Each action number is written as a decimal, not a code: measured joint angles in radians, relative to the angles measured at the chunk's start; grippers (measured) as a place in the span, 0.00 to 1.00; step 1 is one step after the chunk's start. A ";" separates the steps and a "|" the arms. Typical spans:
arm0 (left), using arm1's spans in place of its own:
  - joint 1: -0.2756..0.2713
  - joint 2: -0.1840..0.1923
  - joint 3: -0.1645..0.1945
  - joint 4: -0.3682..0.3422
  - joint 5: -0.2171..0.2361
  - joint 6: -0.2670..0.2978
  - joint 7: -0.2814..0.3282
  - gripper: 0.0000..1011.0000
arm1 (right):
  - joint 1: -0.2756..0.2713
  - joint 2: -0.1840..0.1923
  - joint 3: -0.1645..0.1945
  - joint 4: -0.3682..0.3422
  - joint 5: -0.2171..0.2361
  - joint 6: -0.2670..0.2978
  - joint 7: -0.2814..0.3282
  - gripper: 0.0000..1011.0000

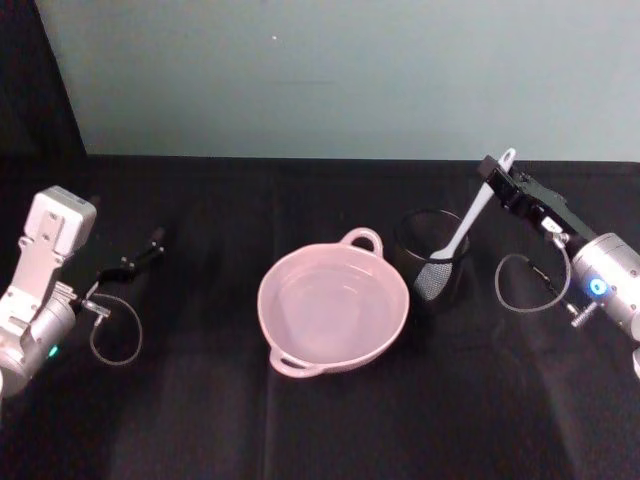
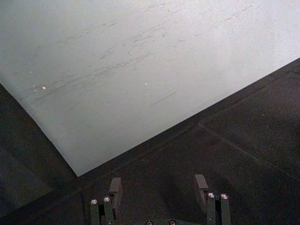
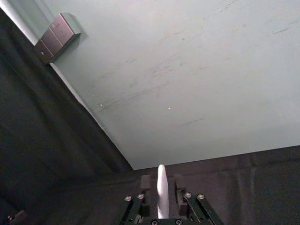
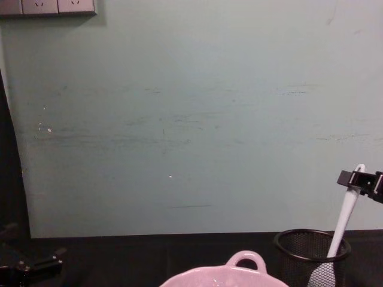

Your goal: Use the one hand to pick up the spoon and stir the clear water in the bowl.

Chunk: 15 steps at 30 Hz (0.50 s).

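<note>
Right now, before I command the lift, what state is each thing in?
Right gripper: fingers closing on the spoon's handle, near its end.
Spoon: tilted, blade down inside the cup.
Cup: upright, right of the bowl.
Bowl: upright, holding clear water, nothing else in it.
Left gripper: fingers open, holding nothing, parked at the left.
</note>
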 joint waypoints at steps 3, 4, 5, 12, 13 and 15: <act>0.000 0.000 0.000 0.000 0.000 0.000 0.000 1.00 | 0.002 0.001 -0.002 0.000 0.000 -0.002 0.000 0.25; 0.000 0.000 0.000 0.000 0.000 0.000 0.000 1.00 | 0.003 0.001 -0.003 0.000 -0.001 -0.003 0.000 0.24; 0.000 0.000 0.000 0.000 0.000 0.000 0.000 1.00 | 0.003 0.002 -0.004 -0.001 -0.002 -0.004 0.000 0.21; 0.000 0.000 0.000 0.000 0.000 0.000 0.000 1.00 | 0.000 0.029 -0.022 -0.057 -0.081 -0.030 -0.018 0.11; 0.000 0.000 0.000 0.000 0.000 0.000 0.000 1.00 | 0.000 0.029 -0.022 -0.057 -0.081 -0.030 -0.018 0.11; 0.000 0.000 0.000 0.000 0.000 0.000 0.000 1.00 | -0.001 0.041 -0.026 -0.082 -0.113 -0.032 -0.025 0.11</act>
